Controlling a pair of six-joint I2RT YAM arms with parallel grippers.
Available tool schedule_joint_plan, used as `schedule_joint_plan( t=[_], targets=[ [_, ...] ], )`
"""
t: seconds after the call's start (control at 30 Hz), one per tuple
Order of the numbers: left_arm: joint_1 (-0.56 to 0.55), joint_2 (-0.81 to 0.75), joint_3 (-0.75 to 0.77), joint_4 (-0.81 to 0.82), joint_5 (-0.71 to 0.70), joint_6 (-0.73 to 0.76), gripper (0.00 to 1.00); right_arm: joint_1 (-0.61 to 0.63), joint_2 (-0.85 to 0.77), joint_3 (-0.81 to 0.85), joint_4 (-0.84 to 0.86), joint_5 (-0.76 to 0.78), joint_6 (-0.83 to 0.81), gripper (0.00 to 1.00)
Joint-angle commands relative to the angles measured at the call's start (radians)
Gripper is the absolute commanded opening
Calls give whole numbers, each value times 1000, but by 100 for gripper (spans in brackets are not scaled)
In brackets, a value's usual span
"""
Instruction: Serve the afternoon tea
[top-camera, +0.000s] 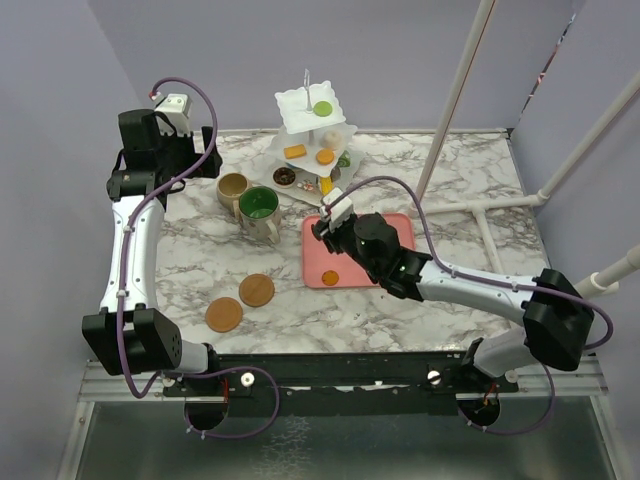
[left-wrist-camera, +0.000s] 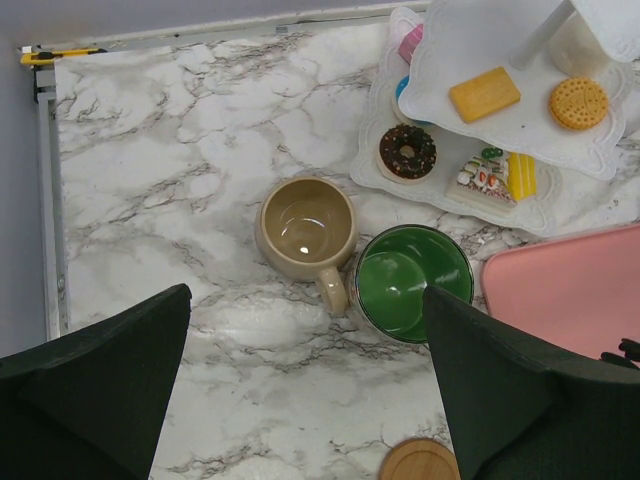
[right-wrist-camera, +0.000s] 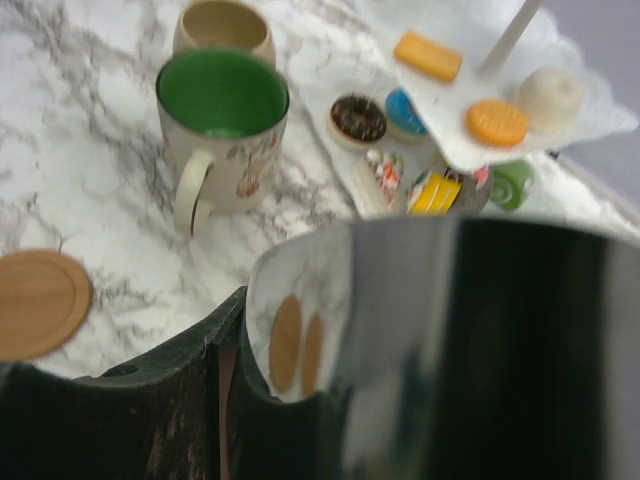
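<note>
- What is seen on the grey-and-white marble table (top-camera: 200, 260)?
- A white three-tier square stand (top-camera: 290, 100) is seen at the far side. A round green pastry (top-camera: 322, 108) is set on its top tier. A yellow oblong biscuit (left-wrist-camera: 484, 94) and a round orange cookie (left-wrist-camera: 578, 103) are laid on the middle tier. A brown chocolate donut (left-wrist-camera: 407, 152) and a white cake slice (left-wrist-camera: 482, 178) are laid on the bottom tier.
- Where are the cups found?
- A beige mug (left-wrist-camera: 305, 222) and a mug with a green inside (left-wrist-camera: 412, 280) are stood just beside each other on the marble, just to the left of the stand and a little nearer the arms. A round wooden coaster (top-camera: 257, 290) and a second wooden coaster (top-camera: 224, 314) are laid close together nearer the arms, well apart from the mugs.
- What else is there?
- A flat pink square tray (top-camera: 400, 225) is laid to the right of the mugs. A small round orange pastry (top-camera: 329, 276) is seen near its front left corner.
- How are the hands held?
- The left gripper (left-wrist-camera: 305, 300) is held high over the mugs. Its fingers are spread wide and nothing is held between them. The right gripper (top-camera: 320, 228) is held over the far left part of the pink tray. A shiny dark thing (right-wrist-camera: 480, 350) is seen right by its fingers in the right wrist view. It may be gripped, but the view is too blurred, so it cannot be told.
</note>
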Motion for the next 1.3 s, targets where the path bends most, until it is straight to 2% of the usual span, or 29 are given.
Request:
schedule_joint_plan(
  t=[0.0, 0.2, 0.63, 0.83, 1.03, 1.27],
  targets=[
    [7, 0, -1, 11, 26, -2, 99, 1, -78, -92, -42, -41, 97, 35],
    [7, -1, 2, 11, 33, -14, 99, 8, -99, -196, -17, -51, 140, 38],
    [6, -2, 23, 11, 34, -25, 99, 42, -35, -290, 119, -19, 144, 46],
    [6, 4, 25, 11, 35, -32, 99, 57, -16, -300, 133, -20, 152, 51],
    [7, 7, 25, 11, 35, -31, 99, 67, -12, -312, 136, -12, 156, 64],
    [7, 8, 25, 11, 33, -25, 99, 73, -7, -320, 129, -19, 180, 65]
  ],
)
